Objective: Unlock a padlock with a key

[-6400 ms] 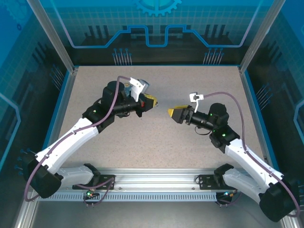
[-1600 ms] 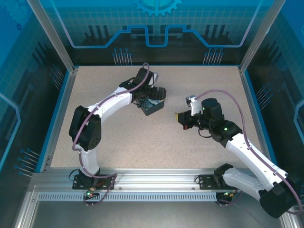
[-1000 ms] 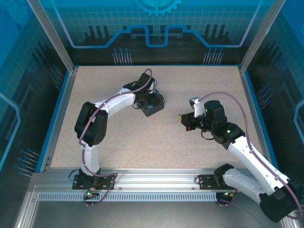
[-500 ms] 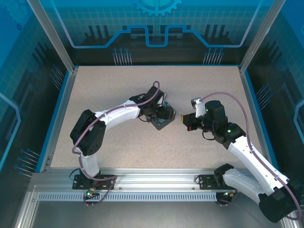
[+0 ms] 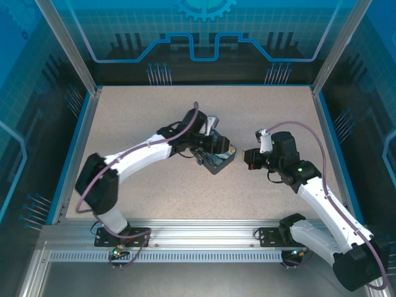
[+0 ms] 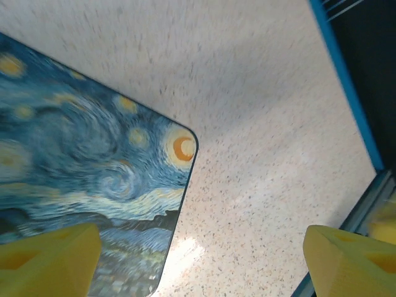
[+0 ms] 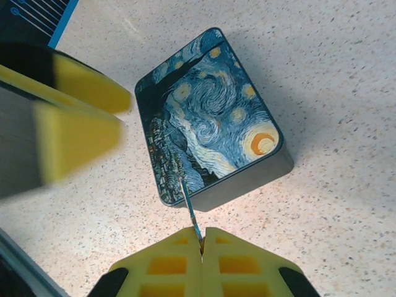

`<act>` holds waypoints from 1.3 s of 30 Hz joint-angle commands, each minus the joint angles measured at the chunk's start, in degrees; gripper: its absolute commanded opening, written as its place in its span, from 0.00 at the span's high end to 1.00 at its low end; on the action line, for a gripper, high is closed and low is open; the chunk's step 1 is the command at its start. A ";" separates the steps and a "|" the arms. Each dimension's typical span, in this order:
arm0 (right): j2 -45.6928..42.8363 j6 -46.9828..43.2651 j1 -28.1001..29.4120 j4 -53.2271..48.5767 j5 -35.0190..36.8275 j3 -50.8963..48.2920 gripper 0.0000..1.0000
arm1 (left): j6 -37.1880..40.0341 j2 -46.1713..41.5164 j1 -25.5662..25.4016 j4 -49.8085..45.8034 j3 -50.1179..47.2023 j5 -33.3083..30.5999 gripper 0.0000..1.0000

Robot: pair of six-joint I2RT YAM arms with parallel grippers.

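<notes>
Blue-and-yellow swirled box [image 7: 210, 117] (grey sides)

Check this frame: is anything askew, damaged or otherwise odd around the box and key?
Nothing stands out. The box lies flat on the table, print unmarked. The right gripper is shut on the key, which pokes out slightly tilted toward the box. The left gripper is open above the box's corner.

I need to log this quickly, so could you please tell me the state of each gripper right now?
Left gripper: jaws open, holding nothing, by the box.
Right gripper: jaws closed on the key.
</notes>
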 commanded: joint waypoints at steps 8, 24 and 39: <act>6.76 6.52 1.87 11.41 -5.09 -3.20 1.00 | 2.56 -15.81 12.09 16.21 -25.73 8.00 0.11; 18.13 12.50 6.16 21.26 -3.27 -3.15 1.00 | 1.71 0.45 15.85 53.26 -39.49 15.74 0.09; 18.36 11.53 6.42 22.05 -2.35 -2.67 1.00 | 5.92 11.78 15.57 67.05 -41.04 18.94 0.26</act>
